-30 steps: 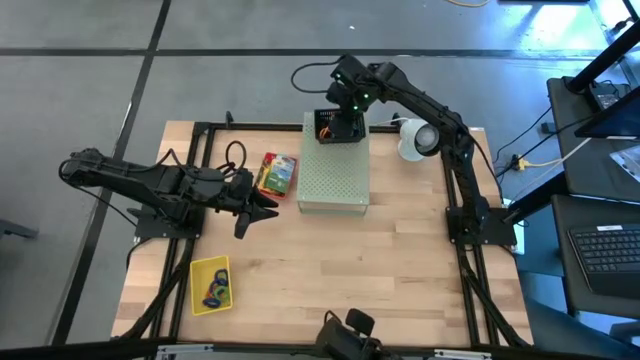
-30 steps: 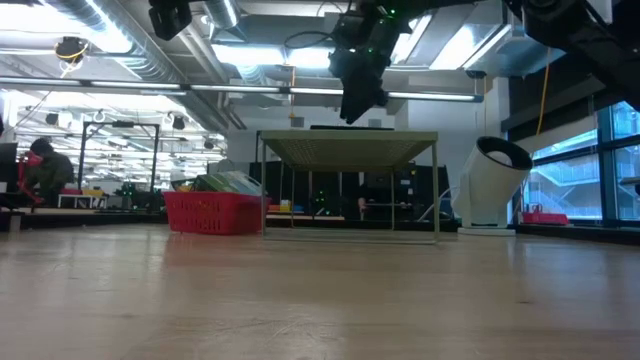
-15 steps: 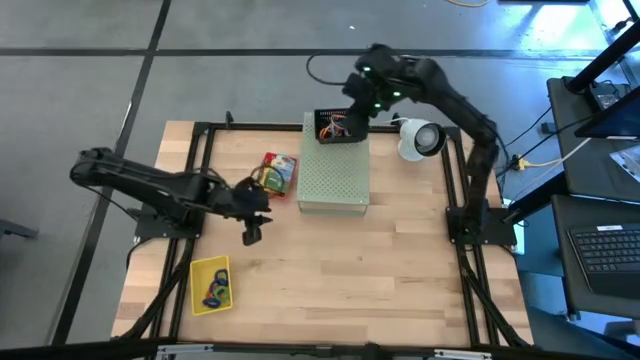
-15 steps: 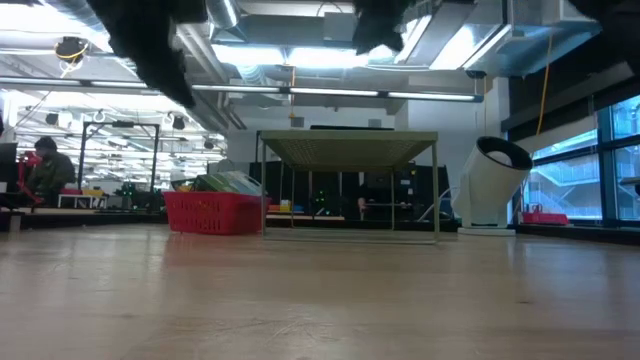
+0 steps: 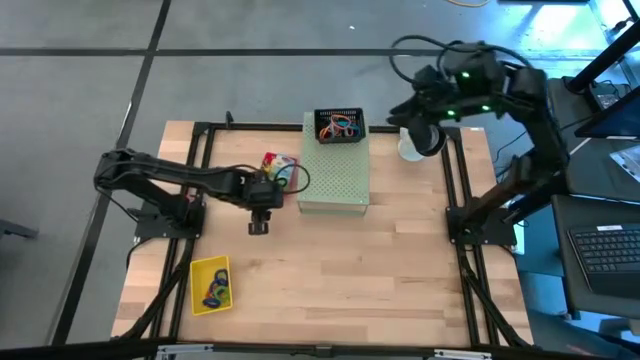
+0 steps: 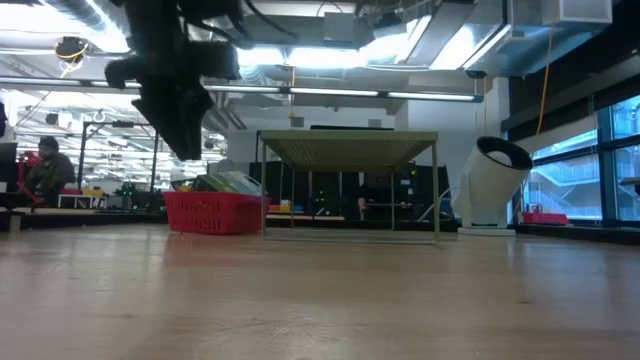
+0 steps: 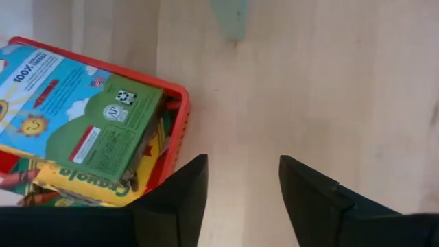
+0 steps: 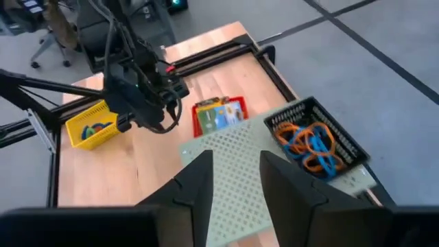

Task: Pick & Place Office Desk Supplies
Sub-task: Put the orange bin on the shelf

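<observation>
Orange and blue rubber bands fill a black basket (image 5: 339,127) that stands on the far end of the pale green perforated box (image 5: 333,180). A red tray (image 5: 278,171) holding yellow-and-green card boxes (image 7: 89,137) rests on the table against the box's left side. More bands lie in a yellow bin (image 5: 210,283) near the front left. My left gripper (image 7: 240,184) points down, open over bare wood just beside the red tray's near corner. My right gripper (image 8: 236,180) hangs high over the far right corner, open, nothing between its fingers.
A white round fan-like object (image 5: 415,140) stands at the far right, below my raised right arm. Black frame rails run along the left (image 5: 195,190) and right (image 5: 460,190) sides. Bare wood spreads across the table's middle and near half (image 5: 340,270).
My right gripper has risen off the black basket and swung toward the table's right edge, leaving the rubber bands in view in the basket. My left gripper has moved toward the near edge and down, tipping from nearly level to pointing down beside the red tray.
</observation>
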Controlling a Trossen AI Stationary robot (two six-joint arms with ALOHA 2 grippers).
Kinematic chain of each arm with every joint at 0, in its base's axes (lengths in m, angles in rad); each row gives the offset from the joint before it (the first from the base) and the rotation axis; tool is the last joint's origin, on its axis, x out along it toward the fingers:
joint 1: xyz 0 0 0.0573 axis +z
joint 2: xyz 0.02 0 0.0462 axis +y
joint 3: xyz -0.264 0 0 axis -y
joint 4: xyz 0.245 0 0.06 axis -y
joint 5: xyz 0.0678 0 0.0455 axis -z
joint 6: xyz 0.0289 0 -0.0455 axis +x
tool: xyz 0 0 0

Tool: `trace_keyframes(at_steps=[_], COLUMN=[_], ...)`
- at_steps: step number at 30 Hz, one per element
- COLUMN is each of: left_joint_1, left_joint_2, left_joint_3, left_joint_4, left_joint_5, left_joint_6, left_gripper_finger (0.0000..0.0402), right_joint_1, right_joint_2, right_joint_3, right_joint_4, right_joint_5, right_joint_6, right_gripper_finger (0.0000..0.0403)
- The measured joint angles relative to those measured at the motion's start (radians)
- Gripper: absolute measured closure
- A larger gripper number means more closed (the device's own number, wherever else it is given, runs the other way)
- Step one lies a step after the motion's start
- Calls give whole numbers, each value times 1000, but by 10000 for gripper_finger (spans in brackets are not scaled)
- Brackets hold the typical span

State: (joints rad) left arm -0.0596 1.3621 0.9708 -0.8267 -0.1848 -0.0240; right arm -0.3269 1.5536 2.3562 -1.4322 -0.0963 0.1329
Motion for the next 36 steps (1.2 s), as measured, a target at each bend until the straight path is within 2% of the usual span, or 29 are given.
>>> trace_keyframes(at_steps=[9, 25, 32, 36], left_joint_1=[75, 116, 138, 162], left_joint_2=[108, 195, 198, 198], left_joint_3=[5, 5, 4, 4], left_joint_4=[-6, 45, 64, 76], left_joint_5=[-19, -67, -47, 11], left_joint_6=[53, 100, 126, 144], left_gripper_finger=[185, 187, 185, 192], right_joint_1=[58, 147, 174, 185], right_joint_2=[-45, -44, -44, -44], right_joint_3=[0, 0, 0, 0], right_joint_4=[-92, -112, -112, -112], right_joint_5=[37, 37, 37, 37], right_joint_6=[35, 42, 42, 42], right_gripper_finger=[289, 289, 289, 289])
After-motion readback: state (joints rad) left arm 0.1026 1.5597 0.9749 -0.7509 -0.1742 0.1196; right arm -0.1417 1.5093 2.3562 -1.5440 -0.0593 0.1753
